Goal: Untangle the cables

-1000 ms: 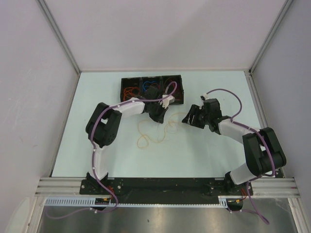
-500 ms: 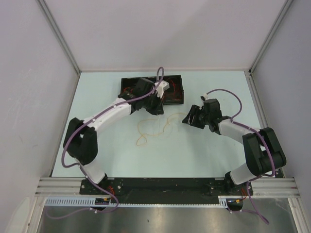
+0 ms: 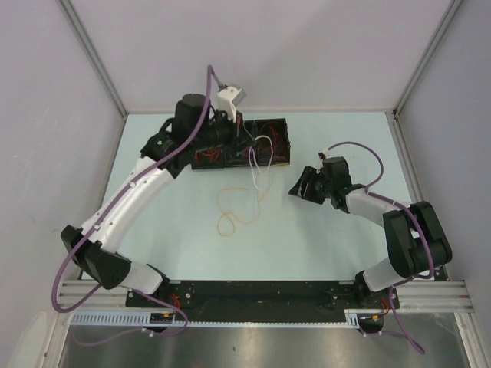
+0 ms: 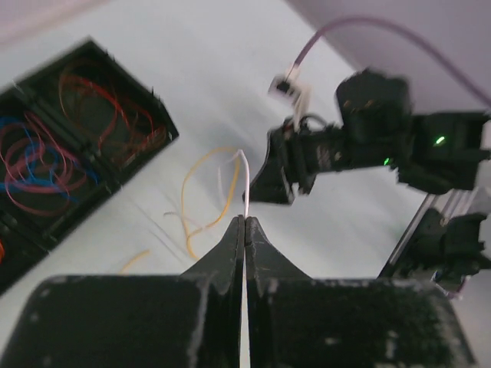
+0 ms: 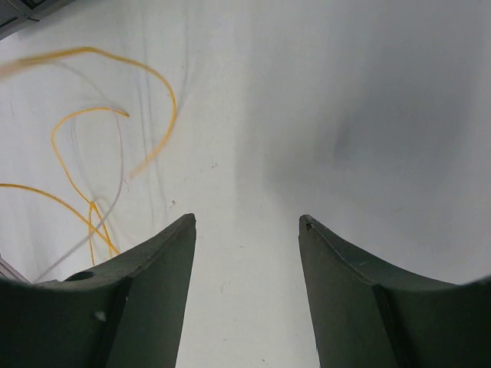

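My left gripper (image 3: 244,138) is raised over the black tray (image 3: 285,123) and shut on a thin white cable (image 3: 254,165), which hangs down toward the table. In the left wrist view the jaws (image 4: 245,218) pinch this white cable (image 4: 246,184). An orange-yellow cable (image 3: 232,208) lies in loops on the table; it also shows in the left wrist view (image 4: 201,192) and the right wrist view (image 5: 84,146). Red cables (image 4: 100,107) and blue cables (image 4: 31,157) lie curled in the tray (image 4: 164,134). My right gripper (image 3: 296,188) is open and empty (image 5: 247,221), low over the table, right of the orange-yellow cable.
The tray has several compartments and sits at the back centre of the table. White walls with metal posts enclose the table on three sides. The left arm stretches in an arc over the left half of the table. The right arm (image 4: 360,146) faces the left wrist camera.
My left arm has swung up and back from the table to above the tray, lifting the white cable out of the pile. The orange-yellow loops have shifted. The right arm has stayed put.
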Controlling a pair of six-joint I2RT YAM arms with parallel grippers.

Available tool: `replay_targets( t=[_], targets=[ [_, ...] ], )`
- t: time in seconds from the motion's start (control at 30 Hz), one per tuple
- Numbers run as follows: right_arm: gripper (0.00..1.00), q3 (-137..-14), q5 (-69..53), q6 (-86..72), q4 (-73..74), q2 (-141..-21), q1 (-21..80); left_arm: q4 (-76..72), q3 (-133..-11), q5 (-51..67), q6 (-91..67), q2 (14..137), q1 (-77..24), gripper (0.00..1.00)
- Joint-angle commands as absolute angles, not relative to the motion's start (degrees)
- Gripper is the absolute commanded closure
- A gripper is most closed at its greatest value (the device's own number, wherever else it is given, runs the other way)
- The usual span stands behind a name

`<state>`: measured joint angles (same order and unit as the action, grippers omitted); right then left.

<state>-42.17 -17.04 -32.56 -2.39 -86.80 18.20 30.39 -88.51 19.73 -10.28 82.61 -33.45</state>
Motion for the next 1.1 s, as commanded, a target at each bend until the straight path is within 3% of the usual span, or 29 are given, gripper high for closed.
replay_targets(
  t=[0.0, 0.3, 0.4, 0.47, 0.63, 0.67, 0.73, 0.8, 0.87, 0.97, 1.07],
  targets=[
    [0.39, -42.1, -17.6, -32.9, -4.6, -86.2, 17.8, 36.2, -100.1, 18.8, -11.7, 80.6, -33.2, 1.0],
    [0.39, -41.8, -18.0, -32.8, -4.8, -86.0, 17.7, 59.3, -129.1, 10.5, -7.9, 91.9, -33.2, 1.0],
    [0.4, -41.0, -18.6, -32.7, -5.9, -85.3, 17.7, 56.5, -122.6, 9.0, -10.3, 88.0, -33.1, 1.0],
    [0.39, -40.5, -19.1, -32.5, -6.8, -84.5, 17.6, 52.8, -119.3, 14.6, -10.5, 84.1, -33.3, 1.0],
    [0.39, -39.6, -19.7, -32.7, -7.8, -83.7, 17.3, 53.8, -122.2, 2.8, -8.4, 83.0, -33.8, 1.0],
    [0.39, -39.5, -19.7, -32.8, -7.9, -83.6, 17.1, 54.3, -122.7, -2.4, -7.6, 83.4, -35.0, 1.0],
    [0.39, -39.2, -19.9, -32.8, -8.0, -83.5, 17.1, 59.4, -126.3, -24.1, -5.5, 87.0, -38.0, 1.0],
    [0.39, -38.8, -20.0, -32.9, -8.6, -82.7, 17.0, 60.3, -125.6, -35.1, -3.2, 88.7, -41.7, 1.0],
    [0.39, -38.0, -20.2, -33.0, -9.5, -82.1, 16.9, 57.2, -120.0, -34.2, -3.2, 87.4, -42.3, 1.0],
    [0.39, -37.0, -21.7, -32.8, -10.8, -81.2, 16.7, 46.8, -110.1, -20.0, -2.6, 79.7, -42.4, 1.0],
    [0.37, -36.3, -25.6, -34.7, -12.0, -78.8, 16.5, 40.9, -105.6, -21.2, -2.9, 75.1, -42.3, 1.0]
  ],
)
